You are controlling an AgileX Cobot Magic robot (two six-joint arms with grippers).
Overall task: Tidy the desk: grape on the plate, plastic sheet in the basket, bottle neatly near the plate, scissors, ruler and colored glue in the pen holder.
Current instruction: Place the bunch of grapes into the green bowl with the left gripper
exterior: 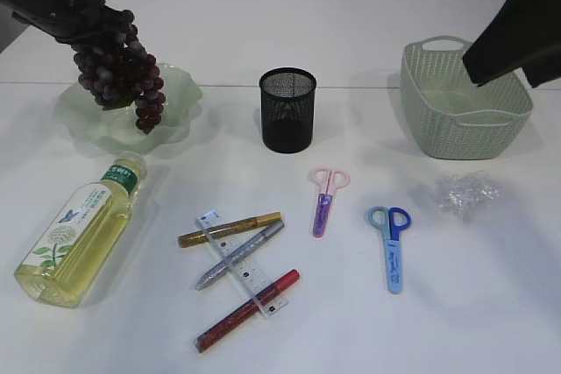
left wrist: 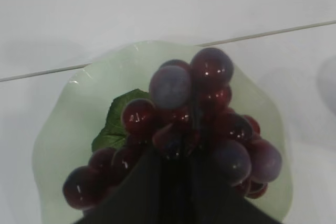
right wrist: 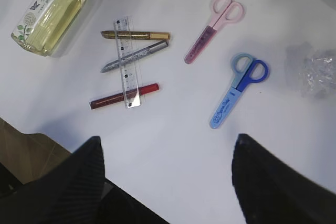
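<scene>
My left gripper (exterior: pixel 98 31) is shut on the dark red grape bunch (exterior: pixel 118 72), which hangs just over the pale green plate (exterior: pixel 180 98). In the left wrist view the grape bunch (left wrist: pixel 194 103) hides most of the plate (left wrist: pixel 68 124). My right gripper (right wrist: pixel 165 142) is open and empty, high beside the basket (exterior: pixel 456 133). The bottle (exterior: pixel 79 229) lies on its side. Pink scissors (exterior: pixel 326 199), blue scissors (exterior: pixel 392 243), the clear ruler (exterior: pixel 230 246), the gold (exterior: pixel 230 229), silver (exterior: pixel 254 244) and red (exterior: pixel 247 310) glue pens and the crumpled plastic sheet (exterior: pixel 466 193) lie on the table.
The black mesh pen holder (exterior: pixel 287 109) stands upright mid-table, between plate and basket. The ruler lies across the three glue pens. In the right wrist view the table's near edge (right wrist: pixel 31 135) shows at lower left.
</scene>
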